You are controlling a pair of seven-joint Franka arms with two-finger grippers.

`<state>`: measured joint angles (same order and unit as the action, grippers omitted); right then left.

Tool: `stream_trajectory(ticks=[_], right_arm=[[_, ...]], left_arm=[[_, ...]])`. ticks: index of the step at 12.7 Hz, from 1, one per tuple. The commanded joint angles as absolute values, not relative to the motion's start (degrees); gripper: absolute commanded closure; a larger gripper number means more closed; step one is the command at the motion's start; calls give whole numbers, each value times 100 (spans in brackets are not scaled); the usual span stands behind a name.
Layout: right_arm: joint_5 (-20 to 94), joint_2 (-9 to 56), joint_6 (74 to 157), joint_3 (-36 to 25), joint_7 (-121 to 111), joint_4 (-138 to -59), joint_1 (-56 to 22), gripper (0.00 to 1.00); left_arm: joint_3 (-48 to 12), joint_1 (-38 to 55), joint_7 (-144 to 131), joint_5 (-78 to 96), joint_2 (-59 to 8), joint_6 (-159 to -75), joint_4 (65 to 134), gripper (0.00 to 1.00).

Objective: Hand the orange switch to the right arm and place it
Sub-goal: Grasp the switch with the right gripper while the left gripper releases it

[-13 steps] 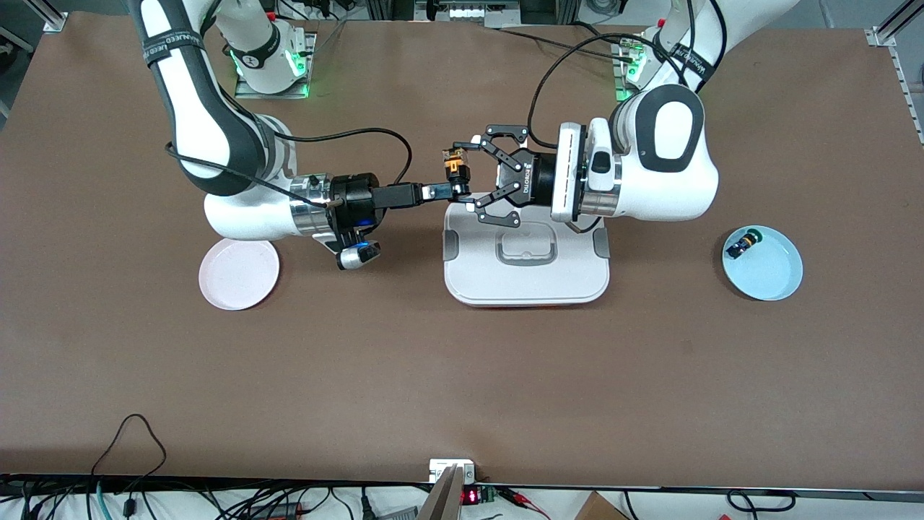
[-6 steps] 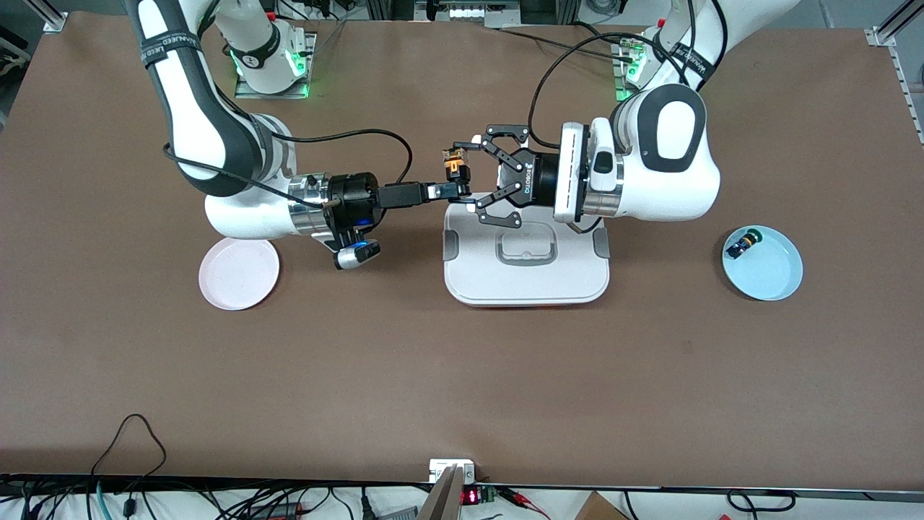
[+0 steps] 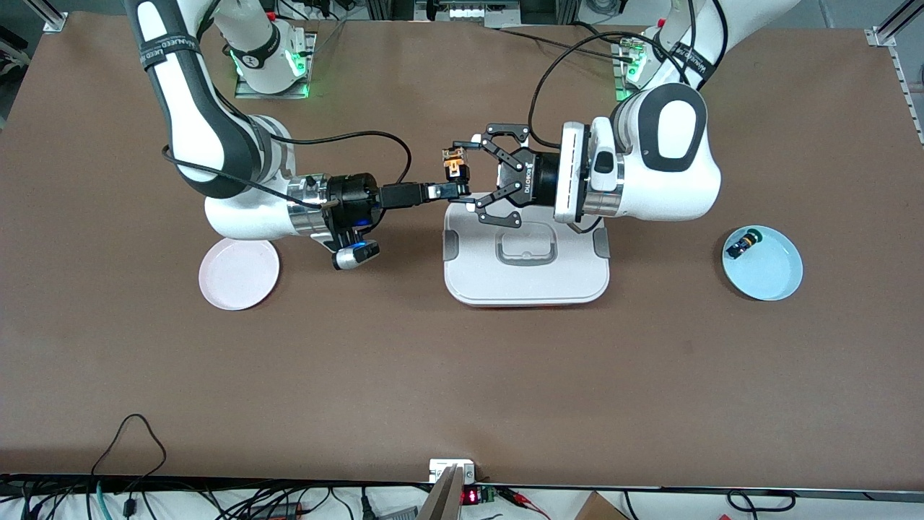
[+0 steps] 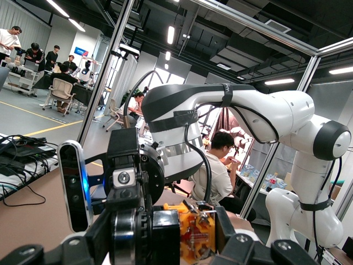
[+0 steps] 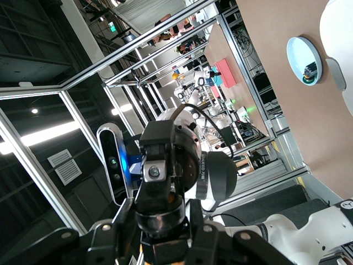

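1. Claws first: the left gripper (image 3: 466,176), a black open-frame linkage claw, pinches the tiny orange-and-black orange switch (image 3: 453,165) lengthwise between its two fingertips, its linkages bowed out to either side.
2. The right gripper (image 3: 455,191), slim and black, reaches up to the black end of the switch. Whether it has taken hold cannot be told.
3. In the left wrist view the orange switch (image 4: 196,238) sits in the middle, low in the picture, with dark parts close on both sides of it.
4. Both claws meet in the air over the brown table (image 3: 462,375), at the edge of a white rectangular box with a grey handle (image 3: 527,285), the edge that lies farther from the front camera.
5. A round pink plate (image 3: 239,274) lies toward the right arm's end of the table.
6. A round pale blue plate (image 3: 776,278) lies toward the left arm's end, with a small blue-and-black part (image 3: 742,244) in it.
7. The room is a workshop hall with aluminium frame posts and ceiling strip lights. A seated man in a pale shirt (image 4: 215,171) and other people at desks show in the left wrist view.
8. The right arm (image 3: 216,155) bends down from its base, and its forearm lies level toward the table's middle.
9. The left arm (image 3: 650,180) does likewise from its own end, wrist level, so the two claws point at each other.
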<state>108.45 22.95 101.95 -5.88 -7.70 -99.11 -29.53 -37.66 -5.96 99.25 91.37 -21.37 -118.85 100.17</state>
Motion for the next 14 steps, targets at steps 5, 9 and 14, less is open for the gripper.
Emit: stream_trajectory(ticks=[5,9,14], right_arm=[[11101,2171,10081,-562,-738,-9958,-2953,73],[11100,2153,10072,-562,-738,-9949,-2953,74],[11092,2153,10072,-562,-844,-9949,-2953,75]], left_arm=[[-3753,-615,10002,9229,-2145,-11909,10072,0],[-3639,-1035,10081,9114,-2109,-11848,10160,0],[-3313,-1450,10099,8816,-2109,-11188,10230,0]])
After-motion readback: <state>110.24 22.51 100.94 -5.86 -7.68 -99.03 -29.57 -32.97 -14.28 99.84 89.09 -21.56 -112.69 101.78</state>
